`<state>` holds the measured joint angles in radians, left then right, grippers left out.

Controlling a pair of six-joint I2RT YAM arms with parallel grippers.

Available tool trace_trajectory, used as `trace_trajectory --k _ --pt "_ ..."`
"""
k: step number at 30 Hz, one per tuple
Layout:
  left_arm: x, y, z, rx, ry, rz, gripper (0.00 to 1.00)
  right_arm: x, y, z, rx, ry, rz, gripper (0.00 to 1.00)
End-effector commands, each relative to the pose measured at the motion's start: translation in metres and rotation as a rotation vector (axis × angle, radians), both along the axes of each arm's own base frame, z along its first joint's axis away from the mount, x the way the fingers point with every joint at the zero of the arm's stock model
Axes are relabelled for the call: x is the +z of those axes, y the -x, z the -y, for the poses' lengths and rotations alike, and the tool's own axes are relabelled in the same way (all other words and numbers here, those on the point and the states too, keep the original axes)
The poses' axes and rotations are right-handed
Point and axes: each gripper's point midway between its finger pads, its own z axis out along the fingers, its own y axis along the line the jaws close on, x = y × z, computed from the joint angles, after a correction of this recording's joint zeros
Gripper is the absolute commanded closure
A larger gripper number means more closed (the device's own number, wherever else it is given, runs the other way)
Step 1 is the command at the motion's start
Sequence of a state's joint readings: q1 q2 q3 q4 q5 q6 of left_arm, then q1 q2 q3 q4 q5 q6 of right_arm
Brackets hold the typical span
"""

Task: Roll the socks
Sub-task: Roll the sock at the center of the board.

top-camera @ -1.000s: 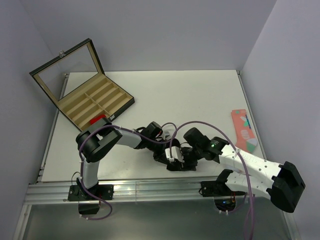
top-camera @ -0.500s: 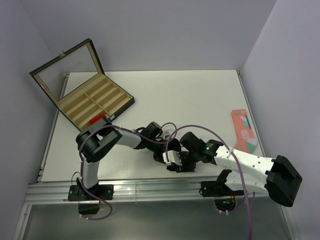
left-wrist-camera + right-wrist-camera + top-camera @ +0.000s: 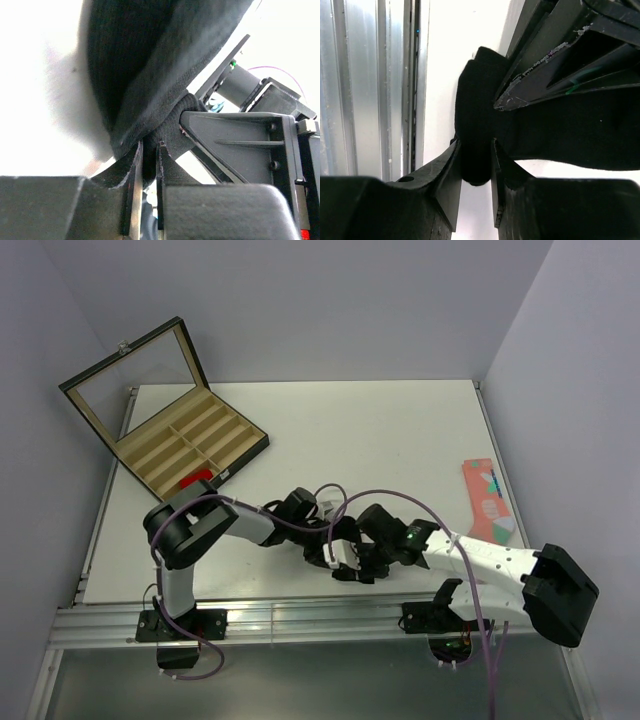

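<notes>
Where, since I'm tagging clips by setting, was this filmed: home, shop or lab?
Most likely a robotics lab test cell: a white table is enclosed by plain grey partition walls, and an aluminium rail frame runs along its near edge, where the robot arms are mounted.

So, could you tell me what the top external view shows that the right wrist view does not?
Only the top external view shows the open compartment box at the far left with the red sock at its near corner, and the salmon-pink sock lying by the table's right edge. Only the right wrist view shows the right gripper closed on a bunched fold of the black sock. Both show the white table and the metal rail along its near edge.
</notes>
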<state>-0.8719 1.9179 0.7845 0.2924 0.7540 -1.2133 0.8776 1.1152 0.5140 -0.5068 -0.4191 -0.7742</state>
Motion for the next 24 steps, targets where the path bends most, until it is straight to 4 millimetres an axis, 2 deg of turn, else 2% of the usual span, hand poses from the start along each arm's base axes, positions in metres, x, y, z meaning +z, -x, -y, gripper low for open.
trace_trajectory --k 1,6,14,24 --pt "-0.001 -0.030 0.000 0.123 -0.024 0.123 0.83 -0.012 0.004 0.007 -0.008 0.047 -0.025 0.70" --pt "0.013 -0.044 0.004 0.147 0.027 0.198 0.78 -0.015 0.003 0.007 -0.013 0.073 -0.043 0.73" --pt "0.029 -0.063 -0.012 0.202 0.058 0.333 0.74 -0.014 -0.003 0.006 -0.038 0.082 -0.068 0.74" --pt "0.026 -0.072 -0.033 0.231 0.016 0.499 0.73 -0.007 -0.015 0.007 -0.080 0.103 -0.220 0.75"
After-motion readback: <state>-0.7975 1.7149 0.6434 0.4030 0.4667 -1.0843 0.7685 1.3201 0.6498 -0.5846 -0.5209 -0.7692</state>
